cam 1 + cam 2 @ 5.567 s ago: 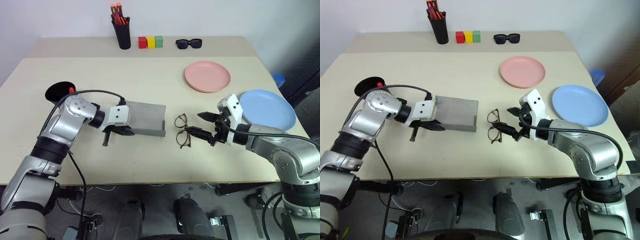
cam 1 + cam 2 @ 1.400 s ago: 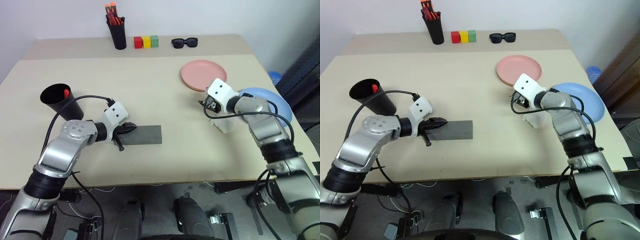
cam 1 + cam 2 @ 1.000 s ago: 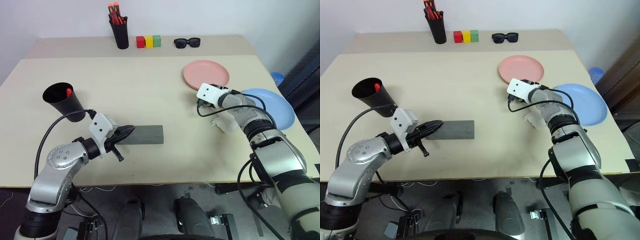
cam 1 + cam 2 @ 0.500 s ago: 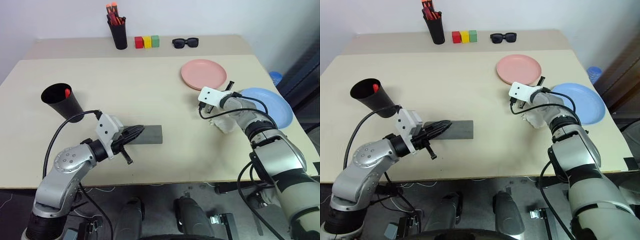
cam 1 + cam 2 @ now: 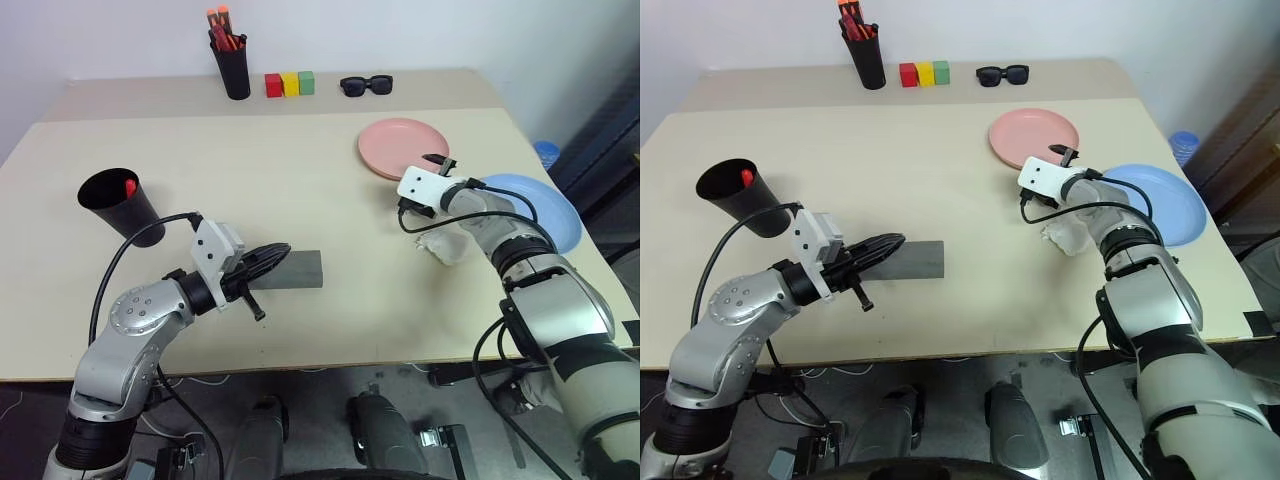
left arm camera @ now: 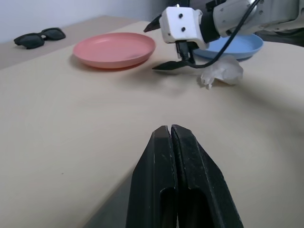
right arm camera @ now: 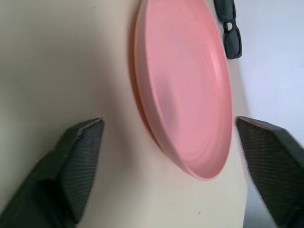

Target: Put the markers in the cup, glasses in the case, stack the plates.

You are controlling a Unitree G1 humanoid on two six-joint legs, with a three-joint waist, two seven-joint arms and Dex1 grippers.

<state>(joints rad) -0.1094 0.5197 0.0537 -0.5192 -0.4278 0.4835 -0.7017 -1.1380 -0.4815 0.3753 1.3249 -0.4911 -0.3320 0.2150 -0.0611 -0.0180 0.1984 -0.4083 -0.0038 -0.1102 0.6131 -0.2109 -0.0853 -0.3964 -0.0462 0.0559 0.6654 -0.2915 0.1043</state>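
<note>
The right end effector (image 7: 168, 178) stands spread wide at the near rim of the salmon pink plate (image 5: 403, 148), toward the counter's right edge, apparently lined up to take that rim so the plate can go onto the light blue plate (image 5: 545, 212) just beside it. The left end effector (image 6: 172, 142) is clenched and empty, resting over the shut grey case (image 5: 290, 269) near the counter's front edge. The black cup (image 5: 124, 205), a red-capped marker (image 5: 131, 185) inside, stands near the left edge.

I count on counter (image 5: 300, 190): two plates, pink (image 5: 402, 148) and blue (image 5: 545, 208); one black cup (image 5: 122, 204); one pen holder (image 5: 235, 72); three coloured blocks (image 5: 289, 83); one pair of sunglasses (image 5: 365, 85); one grey case (image 5: 297, 269).
</note>
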